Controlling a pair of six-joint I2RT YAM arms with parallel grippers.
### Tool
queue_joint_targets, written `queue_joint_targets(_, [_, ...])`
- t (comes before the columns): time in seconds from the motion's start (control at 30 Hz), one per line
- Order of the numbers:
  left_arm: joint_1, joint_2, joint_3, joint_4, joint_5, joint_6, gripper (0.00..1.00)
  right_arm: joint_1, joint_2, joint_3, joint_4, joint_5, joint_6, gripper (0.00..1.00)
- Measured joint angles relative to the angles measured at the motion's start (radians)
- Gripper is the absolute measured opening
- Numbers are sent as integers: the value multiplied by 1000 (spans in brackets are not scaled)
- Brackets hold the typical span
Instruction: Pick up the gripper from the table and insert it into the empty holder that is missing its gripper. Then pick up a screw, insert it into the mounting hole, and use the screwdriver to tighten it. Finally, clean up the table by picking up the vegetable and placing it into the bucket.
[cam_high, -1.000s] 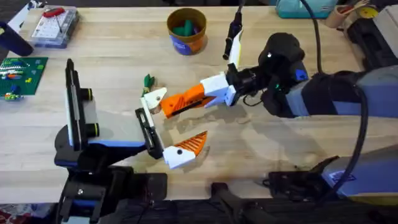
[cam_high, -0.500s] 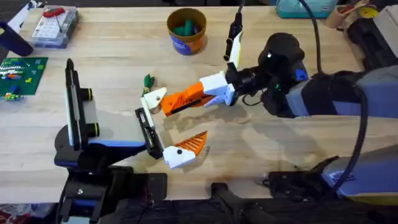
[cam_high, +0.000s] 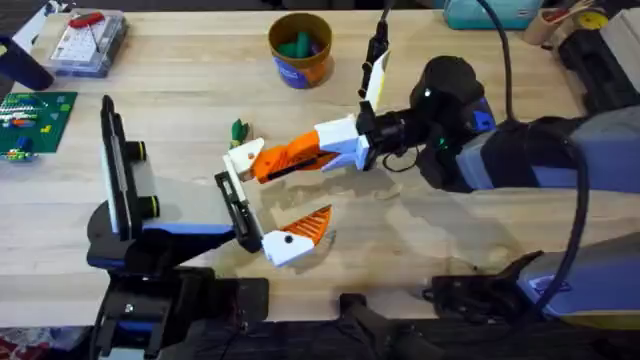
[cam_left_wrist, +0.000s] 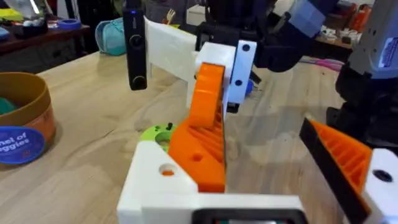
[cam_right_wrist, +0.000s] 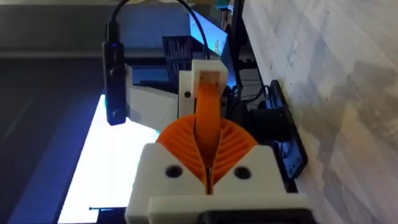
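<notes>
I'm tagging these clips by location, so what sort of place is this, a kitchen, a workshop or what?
Most likely a robotics or electronics workbench. A wooden table carries a green circuit board and a clear box of small parts, with my own two orange-fingered grippers reaching over it. Cables and cluttered benches stand behind.

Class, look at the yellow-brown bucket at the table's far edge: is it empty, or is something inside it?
Not empty. The overhead view shows a green piece lying inside the bucket, below its rim; what the piece is cannot be told.
</notes>
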Motion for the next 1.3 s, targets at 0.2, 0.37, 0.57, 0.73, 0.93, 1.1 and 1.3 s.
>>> queue_joint_targets(0.2, [0,0,0,-2,-13,0,990,5,0,0,-14,20,-29,18])
queue_joint_targets(0.37, [0,0,0,-18,-16,-6,990,8,0,0,-57,30,-75,18])
queue_joint_targets(0.57, [0,0,0,-32,-2,-23,990,10,23,0,-66,47,-106,18])
queue_joint_targets(0.73, [0,0,0,-38,13,-31,990,10,32,6,-66,59,-104,19])
queue_joint_targets(0.93, [0,0,0,-41,13,-30,990,20,35,16,-72,71,-91,19])
queue_joint_targets(1.1, [0,0,0,-41,14,-30,990,42,35,26,-78,82,-75,19])
queue_joint_targets(1.3, [0,0,0,-37,13,-29,990,56,37,39,-85,89,-71,19])
